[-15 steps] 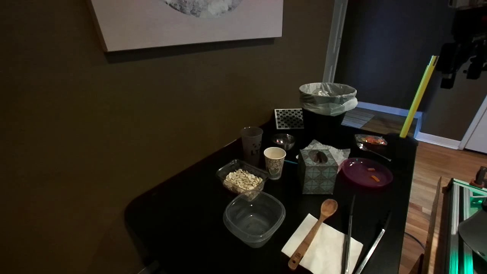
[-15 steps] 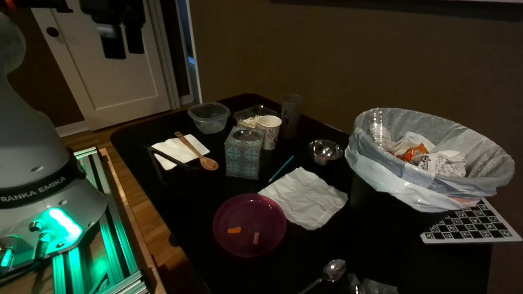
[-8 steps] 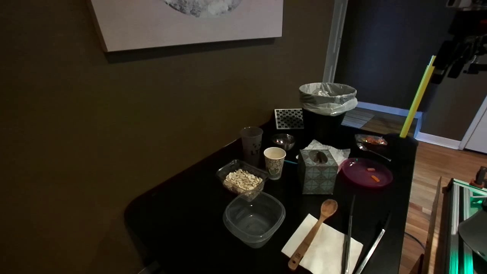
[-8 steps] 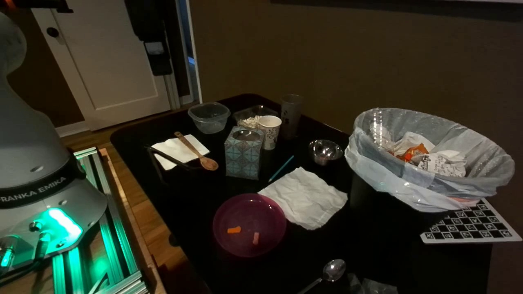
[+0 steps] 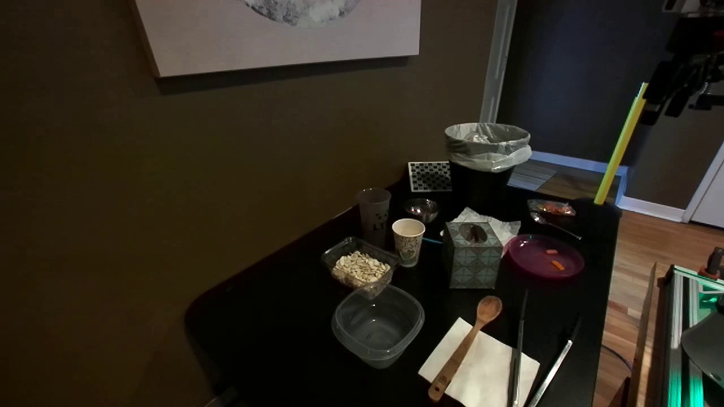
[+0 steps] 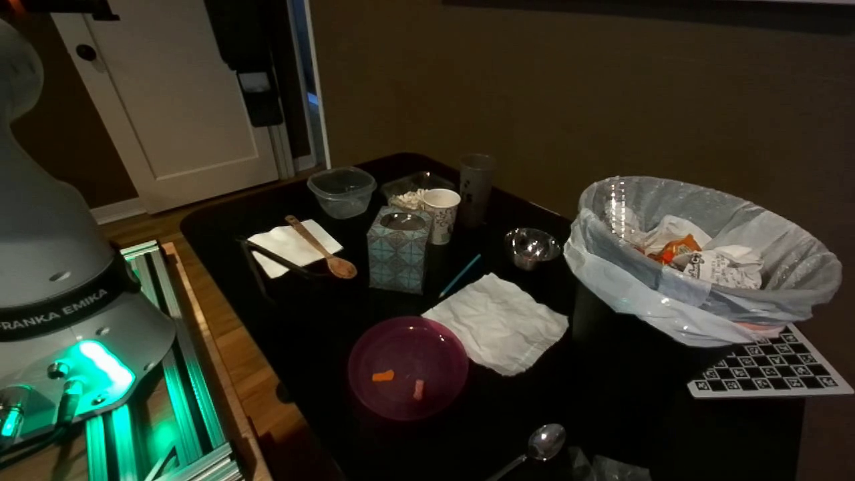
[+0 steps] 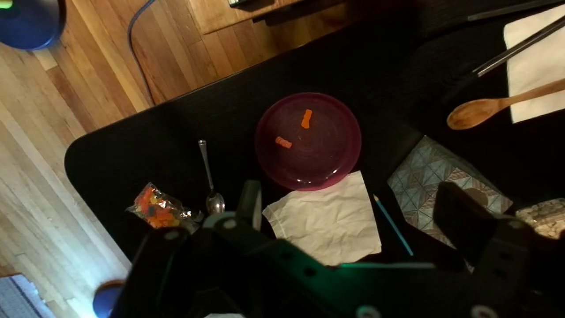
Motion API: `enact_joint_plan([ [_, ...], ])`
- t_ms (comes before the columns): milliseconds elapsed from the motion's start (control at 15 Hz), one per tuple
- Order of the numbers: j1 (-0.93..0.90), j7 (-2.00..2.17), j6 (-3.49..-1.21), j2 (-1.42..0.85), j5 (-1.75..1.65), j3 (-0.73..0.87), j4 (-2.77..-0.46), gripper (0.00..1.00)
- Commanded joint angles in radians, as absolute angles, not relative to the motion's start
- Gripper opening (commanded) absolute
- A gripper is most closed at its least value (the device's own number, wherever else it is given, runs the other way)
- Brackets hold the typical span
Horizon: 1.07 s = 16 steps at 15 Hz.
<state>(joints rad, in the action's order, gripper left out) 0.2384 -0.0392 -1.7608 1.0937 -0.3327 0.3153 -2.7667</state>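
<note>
We hover, fingers (image 7: 250, 201) spread, holding nothing | wrist view: napkin (image 7: 326, 216) seen between them, box (image 7: 417, 190) part-hidden behind one — any descent we make should clear it

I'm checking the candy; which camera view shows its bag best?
The wrist view: the candy bag appears largest there, colors clear. In an exterior view, the bag looks small; in an exterior view, the bottom edge crops it to clear plastic.
</note>
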Motion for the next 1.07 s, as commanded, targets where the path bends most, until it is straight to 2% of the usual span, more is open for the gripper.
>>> enact_joint_plan([
  [0, 0.263, -0.047, -1.769, 1.074, -0.329, 0.295, -2.762, 1.0],
  [467, 0.337, -0.098, -1.873, 0.864, -0.418, 0.421, -2.766, 1.0],
  [1000, 0.127, -0.056, -2.217, 0.613, -0.537, 0.758, -2.775, 1.0],
])
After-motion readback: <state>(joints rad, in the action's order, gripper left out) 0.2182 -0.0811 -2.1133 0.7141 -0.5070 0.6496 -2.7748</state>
